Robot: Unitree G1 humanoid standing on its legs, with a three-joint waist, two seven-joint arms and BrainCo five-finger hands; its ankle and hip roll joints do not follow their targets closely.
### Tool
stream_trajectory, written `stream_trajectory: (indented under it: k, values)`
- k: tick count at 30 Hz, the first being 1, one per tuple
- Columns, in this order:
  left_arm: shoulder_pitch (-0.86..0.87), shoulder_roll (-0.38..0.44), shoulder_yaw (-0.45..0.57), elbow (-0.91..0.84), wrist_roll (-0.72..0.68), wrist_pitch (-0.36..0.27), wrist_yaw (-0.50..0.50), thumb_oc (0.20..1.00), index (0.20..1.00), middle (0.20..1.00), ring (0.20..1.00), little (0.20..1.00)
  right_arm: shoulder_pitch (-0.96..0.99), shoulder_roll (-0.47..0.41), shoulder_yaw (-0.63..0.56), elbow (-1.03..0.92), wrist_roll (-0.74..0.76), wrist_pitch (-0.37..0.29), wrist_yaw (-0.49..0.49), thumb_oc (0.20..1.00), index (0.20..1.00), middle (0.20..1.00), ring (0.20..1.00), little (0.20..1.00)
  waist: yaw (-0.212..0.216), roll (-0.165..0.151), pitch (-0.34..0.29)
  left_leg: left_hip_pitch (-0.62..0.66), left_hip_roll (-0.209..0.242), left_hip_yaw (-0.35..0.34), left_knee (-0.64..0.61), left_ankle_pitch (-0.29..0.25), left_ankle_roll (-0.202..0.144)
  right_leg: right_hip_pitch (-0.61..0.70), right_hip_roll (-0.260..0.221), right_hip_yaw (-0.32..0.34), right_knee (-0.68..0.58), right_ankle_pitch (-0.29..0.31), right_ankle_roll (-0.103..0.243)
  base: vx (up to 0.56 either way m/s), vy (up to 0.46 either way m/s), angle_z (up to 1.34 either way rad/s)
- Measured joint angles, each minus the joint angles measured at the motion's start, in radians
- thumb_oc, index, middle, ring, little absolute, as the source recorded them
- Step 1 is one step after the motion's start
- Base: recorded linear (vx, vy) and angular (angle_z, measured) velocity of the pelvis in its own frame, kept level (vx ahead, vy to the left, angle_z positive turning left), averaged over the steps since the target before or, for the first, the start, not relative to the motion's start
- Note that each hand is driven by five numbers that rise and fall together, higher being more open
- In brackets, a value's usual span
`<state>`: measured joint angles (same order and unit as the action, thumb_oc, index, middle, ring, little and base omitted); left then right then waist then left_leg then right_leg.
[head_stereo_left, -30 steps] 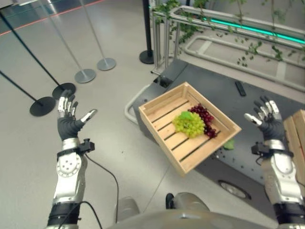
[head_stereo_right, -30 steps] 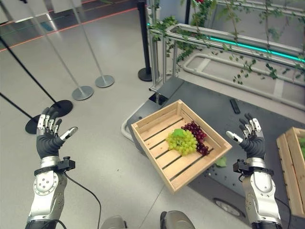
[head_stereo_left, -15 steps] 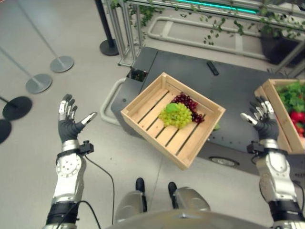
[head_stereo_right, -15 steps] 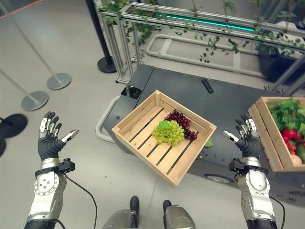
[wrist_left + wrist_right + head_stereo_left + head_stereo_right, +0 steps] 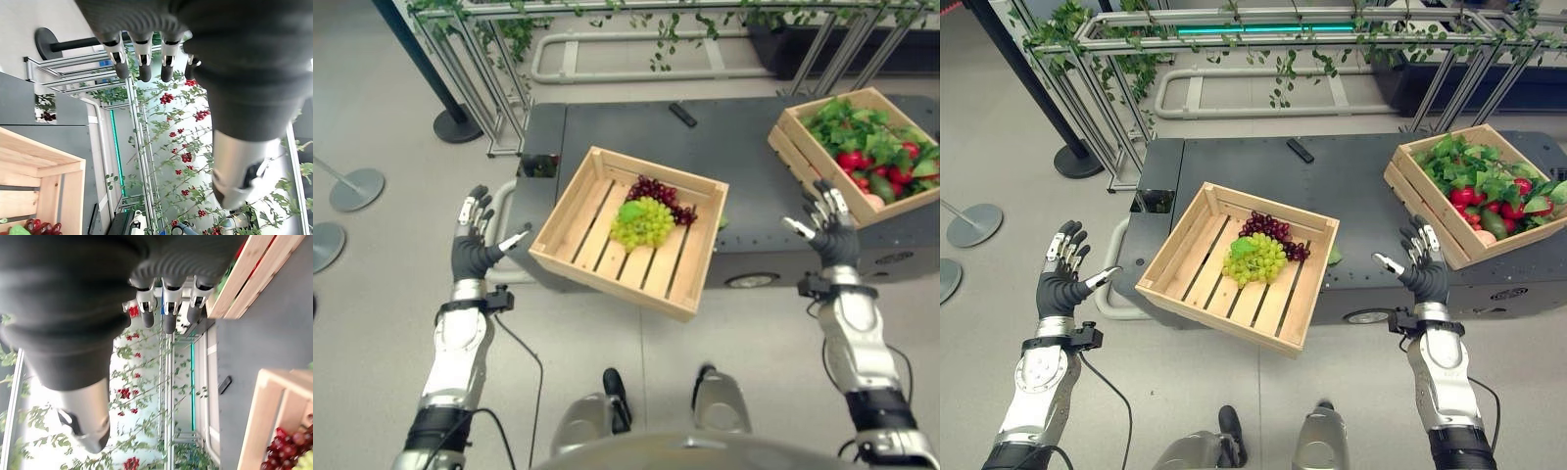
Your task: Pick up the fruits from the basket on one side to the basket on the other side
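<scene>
A slatted wooden crate (image 5: 570, 267) overhangs the front edge of a dark platform (image 5: 734, 147). In it lie a bunch of green grapes (image 5: 641, 223) and a bunch of dark red grapes (image 5: 658, 191). A second wooden crate (image 5: 800, 149) at the platform's right end holds leafy greens and red fruit (image 5: 867, 137). My left hand (image 5: 471, 253) is raised open to the left of the slatted crate, holding nothing. My right hand (image 5: 829, 236) is raised open just in front of the second crate, empty too.
A small black remote (image 5: 682, 115) lies at the platform's back. Behind it runs a metal rail frame with green vines (image 5: 1263, 39). A black post with a round base (image 5: 450, 119) and a silver stanchion base (image 5: 357, 188) stand on the grey floor at left.
The whole view has swung right, so the camera has moved; the full crate of greens and red fruit now shows at right. Both hands stay raised and open.
</scene>
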<state>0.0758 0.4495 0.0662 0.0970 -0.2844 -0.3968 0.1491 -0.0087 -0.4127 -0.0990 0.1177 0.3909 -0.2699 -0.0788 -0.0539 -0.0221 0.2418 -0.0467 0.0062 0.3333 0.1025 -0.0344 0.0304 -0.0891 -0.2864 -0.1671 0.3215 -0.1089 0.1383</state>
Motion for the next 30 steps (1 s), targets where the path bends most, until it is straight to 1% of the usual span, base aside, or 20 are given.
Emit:
stream_trajectory:
  k: [1, 2, 3, 4, 6, 7, 9, 11, 12, 14, 15, 17, 23, 27, 30]
  values:
    - [0.033, 0.001, 0.016, 0.005, -0.002, 0.0, -0.002, 1.0, 1.0, 1.0, 1.0, 1.0, -0.023, -0.003, 0.011, 0.005, -0.003, 0.0, 0.004, 1.0, 1.0, 1.0, 1.0, 1.0, 0.024, 0.0, -0.007, -0.001, 0.007, 0.02, -0.001, 0.008, -0.016, 0.029, 0.014, -0.015, -0.106, 0.009, 0.024, 0.07, -0.107, -0.99]
    - [0.046, -0.005, 0.013, 0.004, -0.004, 0.008, -0.004, 1.0, 1.0, 1.0, 1.0, 1.0, -0.031, -0.009, 0.011, 0.012, -0.006, 0.002, 0.003, 1.0, 1.0, 1.0, 1.0, 1.0, 0.018, 0.012, -0.008, -0.003, 0.02, 0.012, -0.001, 0.008, -0.026, 0.037, 0.03, -0.021, -0.129, 0.028, 0.017, 0.09, -0.203, -0.69]
    - [0.072, -0.017, -0.001, 0.005, -0.004, 0.014, -0.018, 1.0, 1.0, 1.0, 1.0, 1.0, -0.024, -0.013, 0.011, 0.036, -0.007, 0.003, 0.001, 1.0, 1.0, 1.0, 1.0, 1.0, 0.006, 0.025, -0.017, 0.002, 0.038, 0.002, -0.002, 0.015, -0.04, 0.059, 0.066, 0.0, -0.159, 0.034, 0.007, 0.03, -0.1, -0.13]
    - [0.077, -0.021, -0.008, 0.005, -0.003, 0.014, -0.025, 1.0, 1.0, 1.0, 1.0, 1.0, -0.018, -0.015, 0.011, 0.043, -0.007, 0.008, -0.002, 1.0, 1.0, 1.0, 1.0, 1.0, 0.0, 0.025, -0.021, 0.005, 0.048, -0.01, -0.003, 0.019, -0.047, 0.062, 0.077, -0.002, -0.164, 0.033, 0.0, 0.05, -0.142, -0.13]
    - [0.074, -0.035, -0.012, 0.014, -0.004, 0.017, -0.039, 1.0, 1.0, 1.0, 1.0, 1.0, -0.007, -0.024, 0.01, 0.047, -0.008, 0.013, -0.005, 1.0, 1.0, 1.0, 1.0, 1.0, -0.013, 0.027, -0.031, 0.003, 0.071, -0.013, 0.001, 0.024, -0.067, 0.061, 0.109, 0.005, -0.169, 0.032, -0.018, 0.06, -0.154, -0.13]
    - [0.056, -0.037, -0.033, 0.038, -0.002, 0.017, -0.042, 1.0, 1.0, 1.0, 1.0, 1.0, 0.002, -0.027, 0.004, 0.056, -0.008, 0.012, -0.005, 1.0, 1.0, 1.0, 1.0, 1.0, -0.019, 0.028, -0.033, 0.004, 0.077, -0.024, 0.0, 0.027, -0.071, 0.068, 0.12, 0.009, -0.17, 0.028, -0.024, 0.05, -0.161, 0.03]
    - [0.035, -0.044, -0.068, 0.074, -0.002, 0.02, -0.045, 1.0, 1.0, 1.0, 1.0, 1.0, 0.017, -0.025, 0.002, 0.075, -0.008, 0.013, -0.011, 1.0, 1.0, 1.0, 1.0, 1.0, -0.02, 0.028, -0.041, 0.006, 0.085, -0.039, -0.002, 0.03, -0.076, 0.074, 0.13, 0.009, -0.171, 0.023, -0.032, 0.02, -0.099, 0.1]
    - [0.033, -0.044, -0.088, 0.099, -0.001, 0.021, -0.046, 1.0, 1.0, 1.0, 1.0, 1.0, 0.017, -0.025, 0.002, 0.091, -0.008, 0.013, -0.012, 1.0, 1.0, 1.0, 1.0, 1.0, -0.023, 0.028, -0.045, 0.009, 0.088, -0.041, -0.003, 0.031, -0.078, 0.078, 0.134, 0.009, -0.171, 0.021, -0.035, 0.01, -0.05, 0.05]
    - [0.03, -0.045, -0.108, 0.168, 0.021, 0.024, -0.047, 1.0, 1.0, 1.0, 1.0, 1.0, 0.014, -0.015, 0.005, 0.129, -0.008, 0.013, -0.014, 1.0, 1.0, 1.0, 1.0, 1.0, -0.033, 0.027, -0.057, 0.017, 0.089, -0.045, -0.011, 0.035, -0.084, 0.09, 0.138, 0.01, -0.179, 0.021, -0.035, 0.02, -0.055, 0.07]
    - [0.033, -0.045, -0.129, 0.227, 0.044, 0.039, -0.047, 1.0, 1.0, 1.0, 1.0, 1.0, 0.024, -0.006, 0.017, 0.159, -0.015, 0.011, -0.018, 1.0, 1.0, 1.0, 1.0, 1.0, -0.045, 0.025, -0.081, 0.02, 0.091, -0.048, -0.024, 0.04, -0.087, 0.089, 0.14, 0.018, -0.183, 0.02, -0.036, 0.03, -0.07, 0.05]
    - [0.032, -0.051, -0.142, 0.274, 0.06, 0.043, -0.047, 1.0, 1.0, 1.0, 1.0, 1.0, 0.033, 0.006, 0.02, 0.185, -0.027, 0.012, -0.021, 1.0, 1.0, 1.0, 1.0, 1.0, -0.042, 0.024, -0.096, 0.021, 0.09, -0.05, -0.026, 0.041, -0.087, 0.092, 0.142, 0.019, -0.187, 0.02, -0.036, 0.02, -0.043, 0.03]
    - [0.035, -0.054, -0.163, 0.312, 0.077, 0.055, -0.047, 1.0, 1.0, 1.0, 1.0, 1.0, 0.05, 0.013, 0.026, 0.209, -0.031, 0.013, -0.027, 1.0, 1.0, 1.0, 1.0, 1.0, -0.044, 0.022, -0.109, 0.024, 0.088, -0.05, -0.027, 0.042, -0.086, 0.095, 0.142, 0.02, -0.189, 0.021, -0.036, 0.02, -0.04, 0.01]
    - [0.038, -0.072, -0.168, 0.356, 0.077, 0.06, -0.042, 1.0, 1.0, 1.0, 1.0, 1.0, 0.056, 0.021, 0.038, 0.295, -0.048, 0.013, -0.046, 1.0, 1.0, 1.0, 1.0, 1.0, -0.043, 0.02, -0.12, 0.05, 0.089, -0.05, -0.044, 0.048, -0.086, 0.122, 0.143, 0.021, -0.209, 0.025, -0.035, 0.01, -0.026, 0.0]
    - [0.037, -0.08, -0.173, 0.373, 0.077, 0.061, -0.034, 1.0, 1.0, 1.0, 1.0, 1.0, 0.063, 0.023, 0.067, 0.371, -0.049, 0.015, -0.063, 1.0, 1.0, 1.0, 1.0, 1.0, -0.043, 0.018, -0.142, 0.052, 0.087, -0.056, -0.054, 0.052, -0.087, 0.127, 0.145, 0.02, -0.214, 0.025, -0.035, 0.0, -0.038, 0.04]
    - [0.035, -0.081, -0.173, 0.4, 0.078, 0.062, -0.03, 1.0, 1.0, 1.0, 1.0, 1.0, 0.074, 0.03, 0.074, 0.378, -0.052, 0.015, -0.063, 1.0, 1.0, 1.0, 1.0, 1.0, -0.046, 0.016, -0.144, 0.054, 0.083, -0.064, -0.054, 0.052, -0.087, 0.138, 0.146, 0.02, -0.222, 0.025, -0.035, 0.0, -0.018, 0.08]
